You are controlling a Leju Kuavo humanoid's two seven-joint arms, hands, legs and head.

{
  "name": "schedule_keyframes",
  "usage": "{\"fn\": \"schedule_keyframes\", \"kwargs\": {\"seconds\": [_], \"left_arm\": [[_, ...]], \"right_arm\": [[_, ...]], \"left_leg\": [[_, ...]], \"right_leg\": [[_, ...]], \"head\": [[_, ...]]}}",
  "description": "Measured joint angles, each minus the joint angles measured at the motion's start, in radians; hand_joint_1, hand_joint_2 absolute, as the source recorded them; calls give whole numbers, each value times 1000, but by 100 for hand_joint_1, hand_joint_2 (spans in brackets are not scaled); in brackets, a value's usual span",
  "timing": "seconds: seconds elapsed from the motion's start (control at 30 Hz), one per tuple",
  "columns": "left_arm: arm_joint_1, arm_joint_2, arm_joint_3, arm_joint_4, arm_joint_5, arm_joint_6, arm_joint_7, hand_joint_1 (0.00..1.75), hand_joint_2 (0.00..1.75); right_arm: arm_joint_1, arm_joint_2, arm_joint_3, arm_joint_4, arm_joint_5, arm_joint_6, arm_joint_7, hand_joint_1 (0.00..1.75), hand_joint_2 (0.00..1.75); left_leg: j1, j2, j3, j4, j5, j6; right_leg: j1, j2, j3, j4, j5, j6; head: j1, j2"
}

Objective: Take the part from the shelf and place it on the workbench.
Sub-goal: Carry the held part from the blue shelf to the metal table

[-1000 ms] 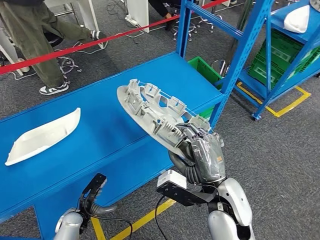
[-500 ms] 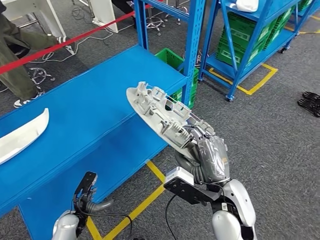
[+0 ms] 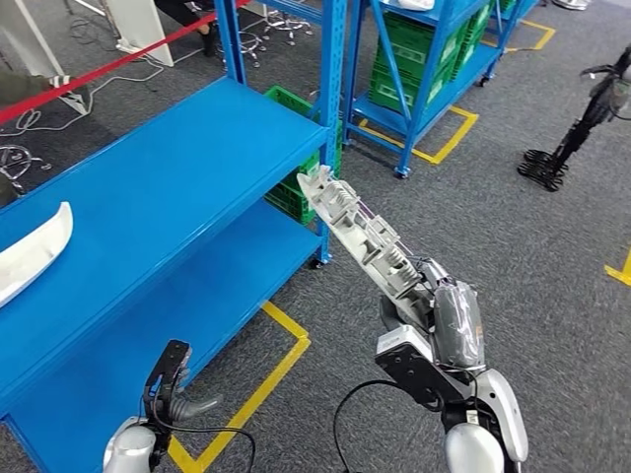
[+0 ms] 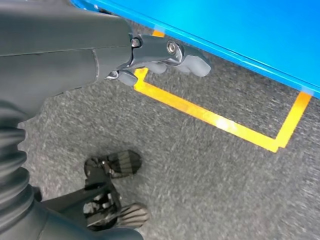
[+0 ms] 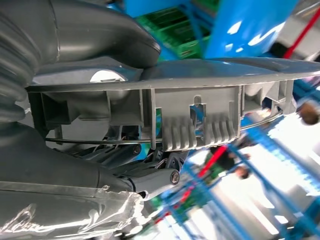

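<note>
A long grey ribbed part [image 3: 357,232] is gripped at its near end by my right hand [image 3: 439,320]. It juts up and away over the grey floor, just past the right corner of the blue shelf [image 3: 164,177]. In the right wrist view the part [image 5: 211,95] lies across my hand, with the thumb [image 5: 105,35] on its flat side. My left hand [image 3: 171,384] hangs low in front of the blue shelf and holds nothing. Its fingers [image 4: 166,50] are loosely spread above the floor.
A white curved part [image 3: 30,251] lies at the blue shelf's left. Blue shelves [image 3: 338,59] with green crates [image 3: 417,59] stand behind. Green crates sit by the blue shelf's far corner. Yellow tape [image 3: 275,365] marks the floor; a dark stand [image 3: 581,128] is far right.
The whole view has swung to the right, so the camera has moved. The part stays in my right hand; it now shows against the floor beside the shelf rather than over its top.
</note>
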Motion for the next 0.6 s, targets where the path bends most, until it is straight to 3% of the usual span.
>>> {"fn": "schedule_keyframes", "kwargs": {"seconds": [0.03,0.1,0.13,0.17,0.2,0.23,0.27,0.33,0.4,0.43,0.47,0.53,0.6], "left_arm": [[5,1,-17,1,10,11,3,0,175],[21,4,-52,-14,39,7,34,0,175],[32,5,-72,-36,59,-2,63,0,175],[43,5,-93,-62,79,-13,94,0,175],[51,5,-110,-86,93,-22,117,0,175],[55,6,-120,-102,99,-32,127,0,175],[57,7,-121,-110,95,-42,124,0,175],[61,8,-103,-114,76,-58,100,0,175],[65,9,-83,-115,61,-63,84,0,175],[66,9,-76,-114,51,-68,79,0,175],[66,9,-68,-114,40,-76,74,0,175],[65,9,-51,-114,18,-95,60,0,175],[62,8,-31,-113,5,-112,45,0,175]], "right_arm": [[2,1,-5,-1,-3,0,1,175,175],[6,4,-15,-3,-18,0,2,175,175],[9,5,-23,-4,-32,-1,0,175,175],[16,7,-33,-5,-51,-2,-4,175,175],[24,8,-44,-5,-72,-3,-12,175,175],[34,10,-56,-5,-91,-4,-21,175,175],[43,13,-65,-5,-105,-6,-28,175,175],[58,16,-76,-5,-119,-7,-38,175,175],[70,18,-83,-4,-125,-6,-40,175,175],[76,19,-86,-4,-132,-6,-41,175,175],[81,19,-88,-3,-141,-6,-41,175,175],[90,21,-91,1,-162,-10,-47,175,175],[102,22,-91,6,-177,-17,-61,175,175]], "left_leg": [[0,12,-9,1,7,-4],[-2,32,-19,3,17,-15],[-2,42,-20,3,23,-21],[0,53,-20,2,29,-27],[2,64,-19,0,35,-33],[6,60,-21,1,34,-40],[9,41,-25,12,21,-45],[11,-19,-58,94,-41,-52],[8,-51,-110,224,-107,-54],[7,-55,-125,264,-117,-53],[6,-56,-124,270,-108,-52],[6,-66,-68,178,-50,-47],[10,-104,7,53,-10,-42]], "right_leg": [[0,-16,52,-52,15,1],[7,-61,169,-195,-4,-2],[12,-75,203,-247,-21,-8],[19,-76,215,-278,-32,-16],[22,-66,210,-287,-29,-28],[23,-56,206,-291,-21,-38],[23,-44,203,-293,-13,-48],[19,-19,196,-296,2,-63],[19,10,183,-295,13,-69],[19,25,177,-295,17,-69],[19,41,173,-295,21,-68],[18,71,167,-295,26,-65],[18,96,162,-293,29,-59]], "head": [[0,0],[-1,0],[-1,0],[-1,0],[-1,0],[0,0],[0,0],[-4,0],[-8,0],[-9,0],[-8,0],[-9,0],[-8,0]]}}
